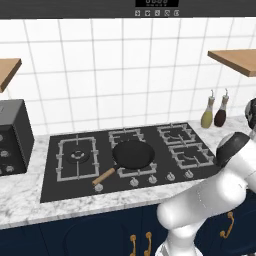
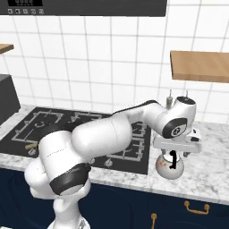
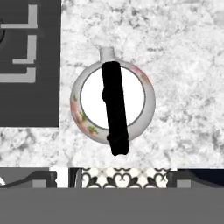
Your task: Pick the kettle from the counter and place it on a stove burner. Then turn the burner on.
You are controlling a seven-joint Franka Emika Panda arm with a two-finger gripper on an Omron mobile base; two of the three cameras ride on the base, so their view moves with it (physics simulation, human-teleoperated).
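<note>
The kettle (image 3: 113, 103) is squat and white with a flower pattern, and a black arched handle (image 3: 114, 109) runs across its top. It stands on the marble counter (image 3: 183, 52), right of the black cooktop (image 3: 26, 96) and near the counter's front edge. My gripper (image 3: 111, 177) hangs straight above the kettle (image 2: 170, 170), open, its dark fingertips (image 3: 41, 177) spread wide to either side of the handle and holding nothing. The two small stove burners (image 1: 175, 134) (image 1: 189, 156) sit at the cooktop's right end, each framed by a square grey grate.
A black wok (image 1: 132, 154) with a wooden handle rests on the middle burner. Round knobs (image 1: 152, 179) line the cooktop's front. Two slim bottles (image 1: 207, 116) stand by the back wall. A black appliance (image 1: 12, 137) occupies the left counter. A wooden shelf (image 2: 201, 66) hangs above the right counter.
</note>
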